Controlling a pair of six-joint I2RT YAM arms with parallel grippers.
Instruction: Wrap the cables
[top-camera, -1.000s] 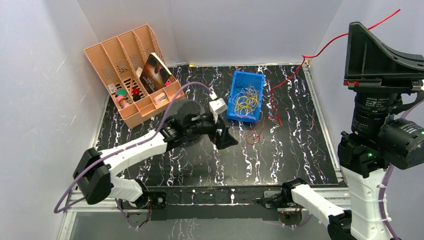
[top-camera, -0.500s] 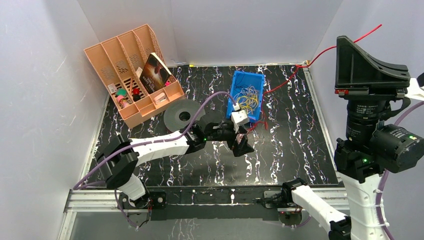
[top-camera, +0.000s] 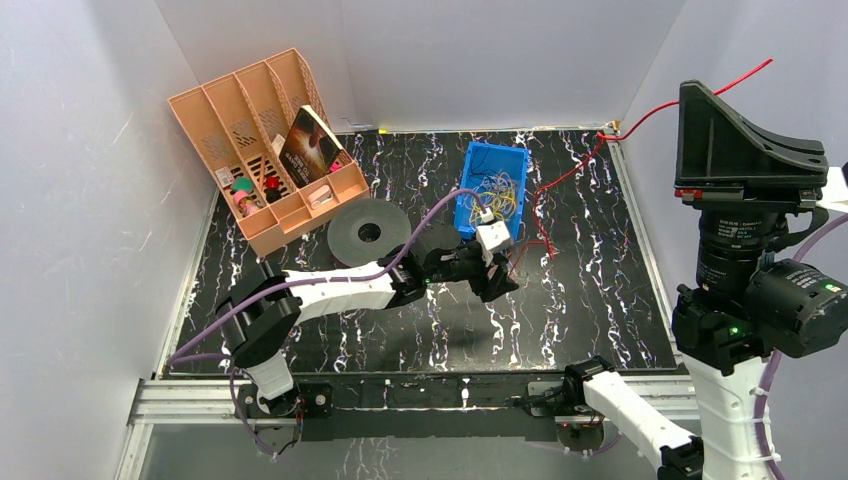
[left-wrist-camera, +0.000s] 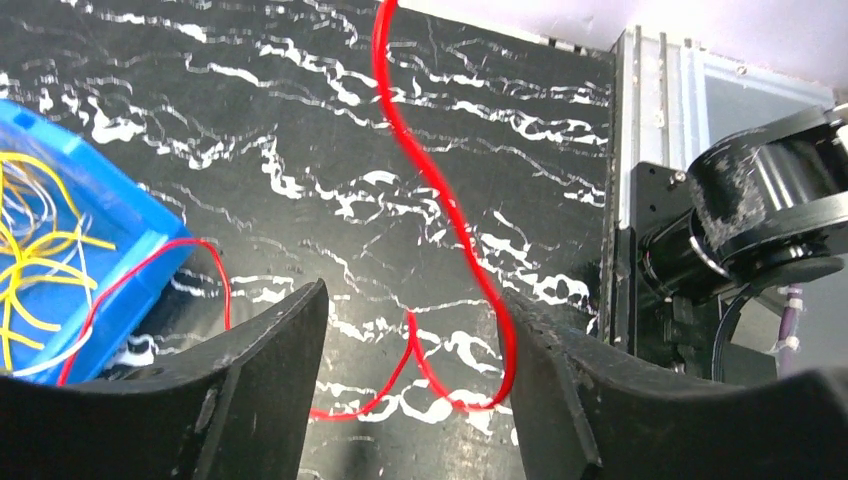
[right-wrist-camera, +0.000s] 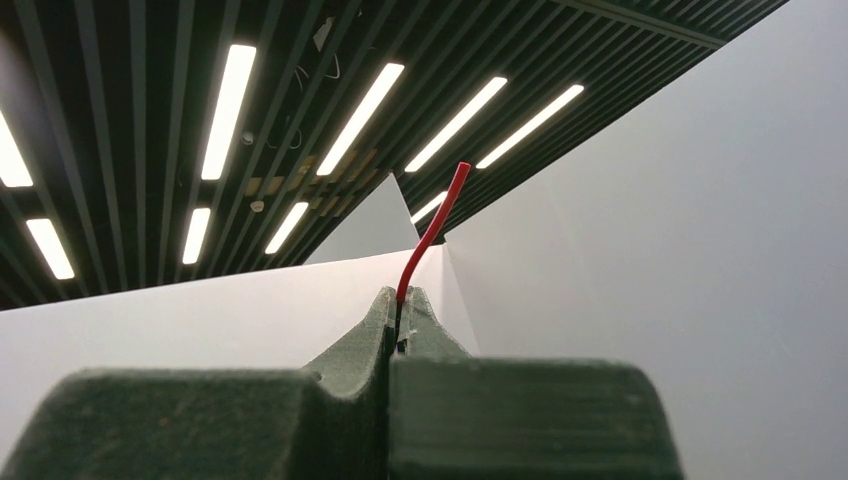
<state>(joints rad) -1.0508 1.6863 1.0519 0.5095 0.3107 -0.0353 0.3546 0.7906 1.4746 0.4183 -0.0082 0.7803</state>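
Right gripper (right-wrist-camera: 400, 305) pinches cable (right-wrist-camera: 435, 222) end, raised high. Left gripper (left-wrist-camera: 415, 320) jaws apart, straddling cable loop on table (left-wrist-camera: 300, 120).

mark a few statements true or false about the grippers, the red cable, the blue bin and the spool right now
1. The right gripper is shut on the red cable. True.
2. The left gripper is clamped shut on the red cable. False: its jaws stand apart, with a loop of it lying on the table between them.
3. The blue bin holds yellow wires. True.
4. The black spool sits inside the orange organizer. False: it lies flat on the table beside it.
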